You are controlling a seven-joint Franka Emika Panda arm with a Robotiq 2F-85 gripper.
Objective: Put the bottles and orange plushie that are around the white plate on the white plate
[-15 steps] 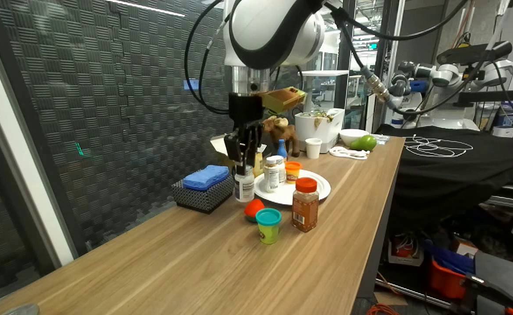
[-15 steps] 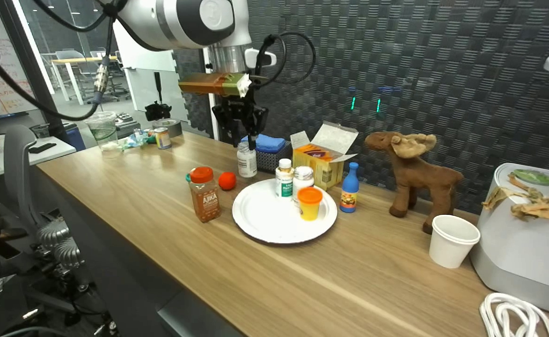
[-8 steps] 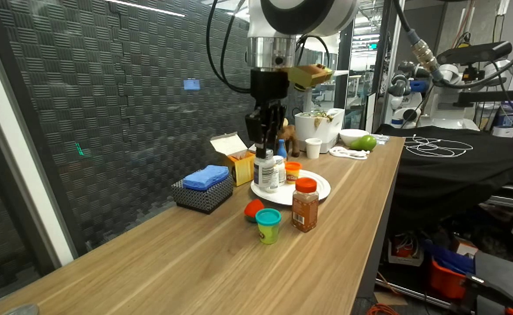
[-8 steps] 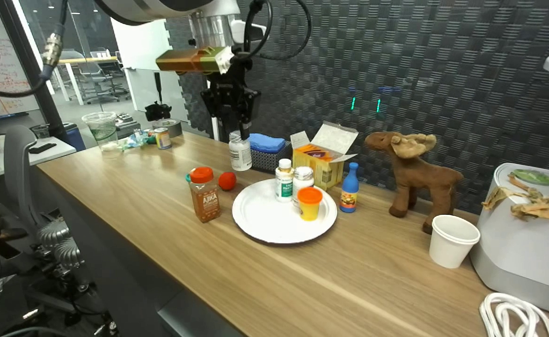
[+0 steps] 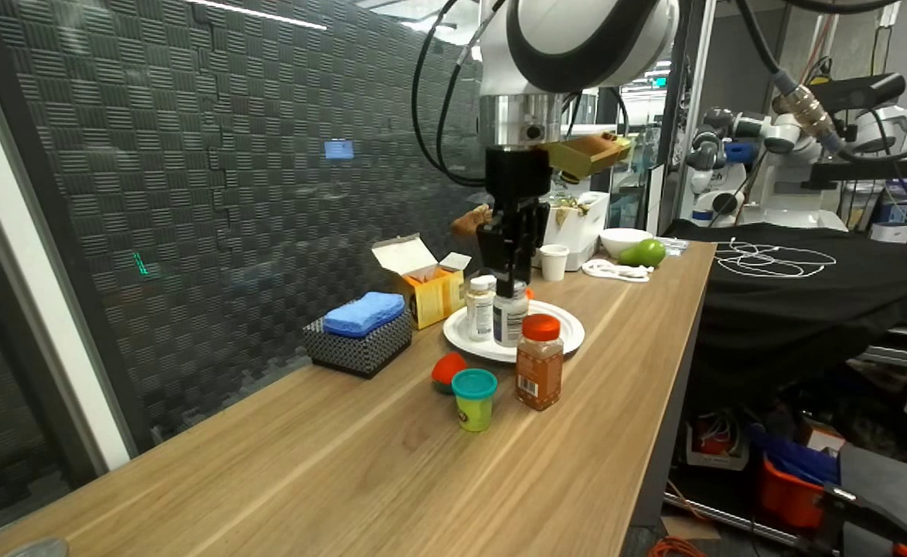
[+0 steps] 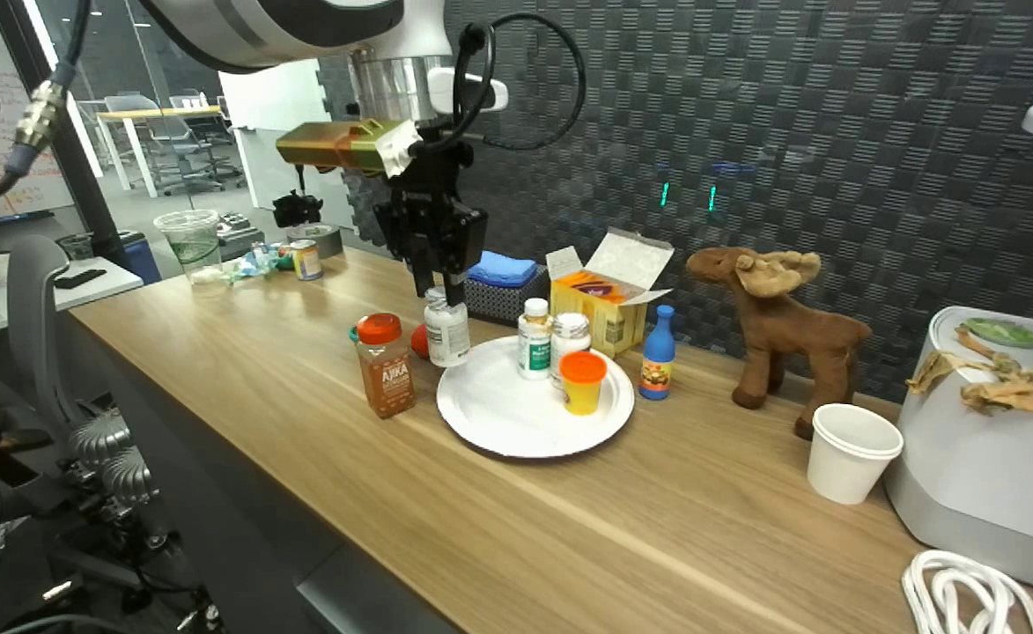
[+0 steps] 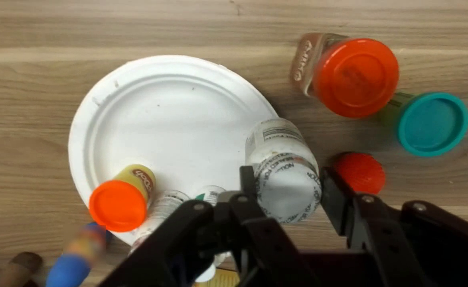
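My gripper point(image 7: 286, 185) is shut on a white bottle point(image 7: 281, 147), one finger on each side of its top. The bottle is upright over the near rim of the white plate point(image 6: 490, 423); I cannot tell if it touches. On the plate stand two white bottles point(image 6: 534, 343) point(image 6: 571, 335), partly hidden by the gripper in the wrist view, and a yellow tub with an orange lid point(image 6: 582, 387). Off the plate are the amber-orange bottle with a red cap point(image 5: 540, 367) and the small orange plushie with a green part point(image 5: 449, 367), partly behind the held bottle in an exterior view point(image 6: 419, 341).
A green tub with a teal lid point(image 5: 475, 402) stands near the plushie and amber-orange bottle. A blue bottle point(image 6: 657, 357) and an open yellow carton point(image 6: 613, 321) stand by the plate. A dark box with a blue cloth point(image 5: 364, 313), a brown toy moose point(image 6: 789, 326) and paper cups point(image 6: 852, 453) stand around.
A second ago the gripper was at the white bottle on the table by the dark box. It has lifted the bottle, carried it to the plate's edge and come lower in the last half second.
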